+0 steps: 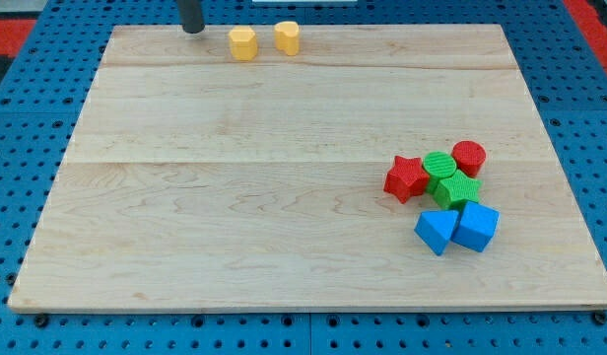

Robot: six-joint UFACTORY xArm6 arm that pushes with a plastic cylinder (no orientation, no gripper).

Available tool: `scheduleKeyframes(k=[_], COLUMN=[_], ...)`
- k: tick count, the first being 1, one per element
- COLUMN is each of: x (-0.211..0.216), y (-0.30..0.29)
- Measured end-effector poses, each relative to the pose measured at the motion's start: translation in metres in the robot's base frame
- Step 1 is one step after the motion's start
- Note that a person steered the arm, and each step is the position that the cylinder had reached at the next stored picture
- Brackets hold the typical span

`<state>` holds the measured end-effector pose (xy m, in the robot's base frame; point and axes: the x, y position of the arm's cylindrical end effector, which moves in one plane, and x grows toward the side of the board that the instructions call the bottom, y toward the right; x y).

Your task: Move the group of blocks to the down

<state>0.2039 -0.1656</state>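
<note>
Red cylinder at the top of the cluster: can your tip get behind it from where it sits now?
Probably yes. My tip is at the view's top left; bare board lies between it and the red cylinder. The two yellow blocks sit beside that path.

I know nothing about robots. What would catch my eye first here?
A bright cluster at the board's right: red star, red cylinder, two green blocks, two blue blocks. Two yellow blocks sit at the top edge, with my tip just left of them.
</note>
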Motion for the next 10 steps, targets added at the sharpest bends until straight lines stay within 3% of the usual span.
scheduleKeyframes(k=[1, 3, 4, 5, 6, 7, 8, 10], x=[0.036, 0.020, 0.026, 0.028, 0.089, 0.129, 0.129, 0.129], y=[0.017, 0.050, 0.099, 0.092, 0.099, 0.192, 0.274, 0.302])
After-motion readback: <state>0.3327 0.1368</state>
